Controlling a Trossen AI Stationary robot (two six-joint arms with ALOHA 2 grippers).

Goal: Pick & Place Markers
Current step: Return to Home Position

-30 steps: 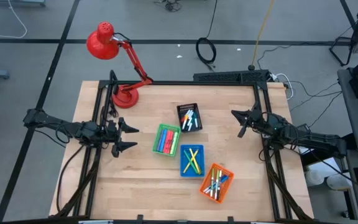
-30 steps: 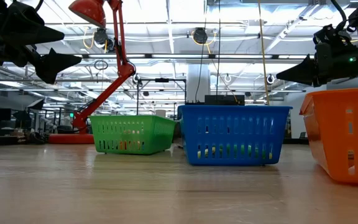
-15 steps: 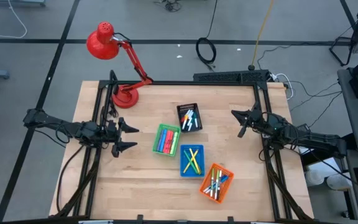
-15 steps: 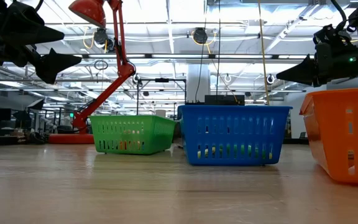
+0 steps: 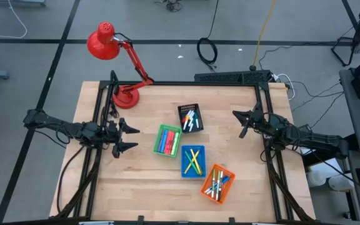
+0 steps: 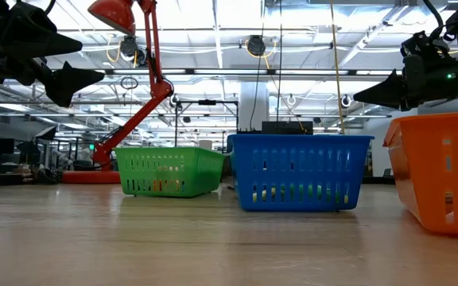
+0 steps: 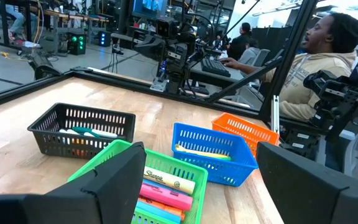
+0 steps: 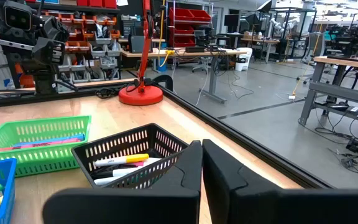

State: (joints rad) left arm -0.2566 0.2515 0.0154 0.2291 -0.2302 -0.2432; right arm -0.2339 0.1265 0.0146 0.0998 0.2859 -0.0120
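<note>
Markers (image 5: pixel 165 142) in baskets (image 5: pixel 184 161) between fingers. Left fingers (image 7: pixel 114 183) spread, right fingers (image 8: pixel 197 180) pressed together. Going home; next, just park arms.

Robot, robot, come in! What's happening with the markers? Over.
Left gripper open, empty, left of baskets. Right gripper shut, empty, right side. Markers in baskets, none seen loose on table. Nothing blocking.
</note>
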